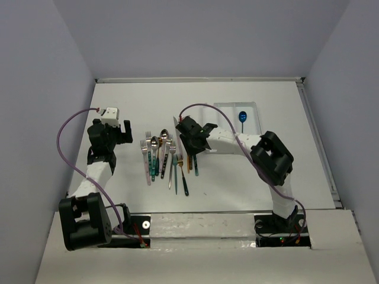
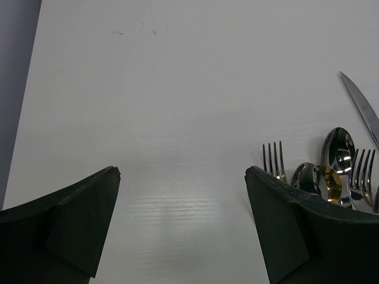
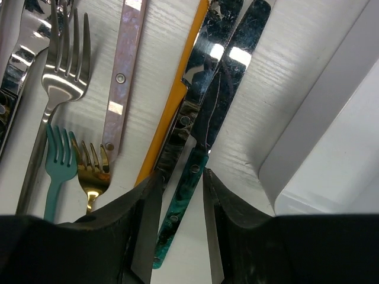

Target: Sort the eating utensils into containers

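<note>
White worktop [image 1: 249, 177] spreads beneath two arms. Right jaws stand narrowly parted astride one teal-handled steel knife [image 3: 183, 216] lying flat; whether they pinch it I cannot tell. Just left lie one dark-handled knife [image 3: 177, 142], one orange handle [image 3: 172, 100], one pink handle [image 3: 124, 71] and three forks: silver [image 3: 62, 71], teal [image 3: 56, 160], gold [image 3: 92, 168]. Left jaws gape wide, holding nothing, above the worktop's left side. One blue spoon [image 1: 242, 116] rests in the single white plastic tray [image 1: 253, 109], far right.
</note>
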